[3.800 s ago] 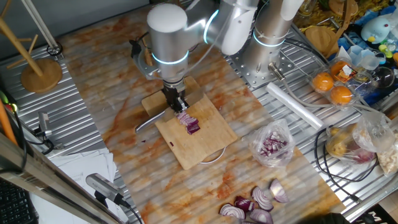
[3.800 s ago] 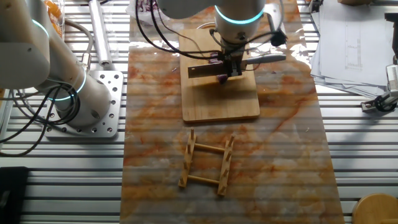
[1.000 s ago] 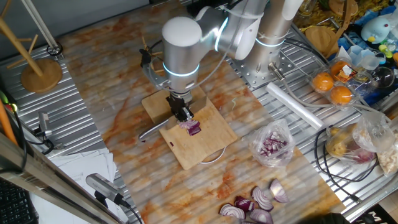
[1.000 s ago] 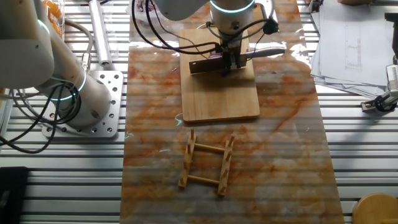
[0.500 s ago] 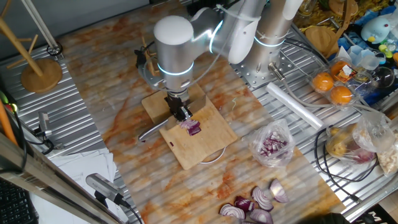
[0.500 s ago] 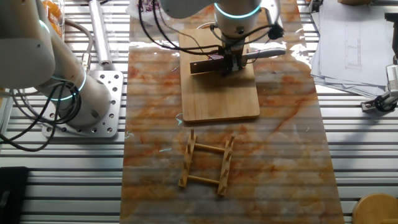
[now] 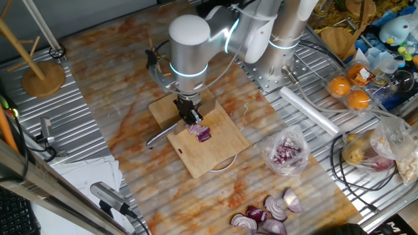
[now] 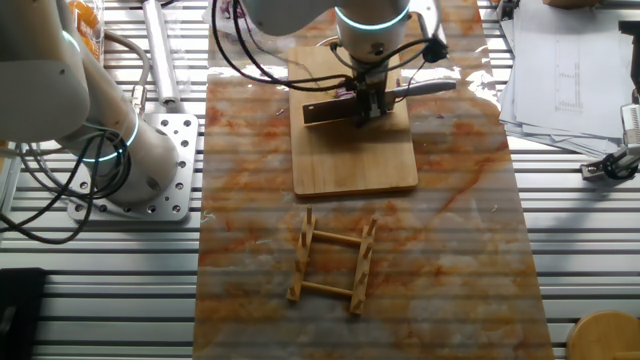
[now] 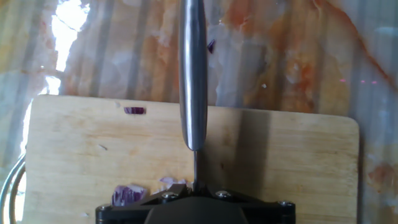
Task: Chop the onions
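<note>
A small red-purple onion wedge (image 7: 201, 133) lies on the wooden board (image 7: 212, 153), cut into chunks. My gripper (image 7: 191, 116) stands right behind it, shut on a steel-handled knife (image 7: 154, 138) whose handle sticks out to the front left. In the other fixed view the gripper (image 8: 362, 105) holds the knife blade (image 8: 325, 112) low over the board (image 8: 355, 160). In the hand view the knife handle (image 9: 193, 68) runs straight up from the gripper (image 9: 194, 186). Purple onion bits (image 9: 129, 194) lie on the board (image 9: 68, 155) just left of it.
A clear bag of purple bits (image 7: 285, 152) and a group of bigger red onion wedges (image 7: 269, 215) lie to the front right. A wooden rack (image 8: 335, 262) sits behind the board. A second arm's base (image 8: 135, 160), oranges (image 7: 349, 91) and a wooden stand (image 7: 42, 75) ring the mat.
The arm and knife have rocked slightly from side to side at the onion over the last second. The onion wedge stays in the same spot on the board.
</note>
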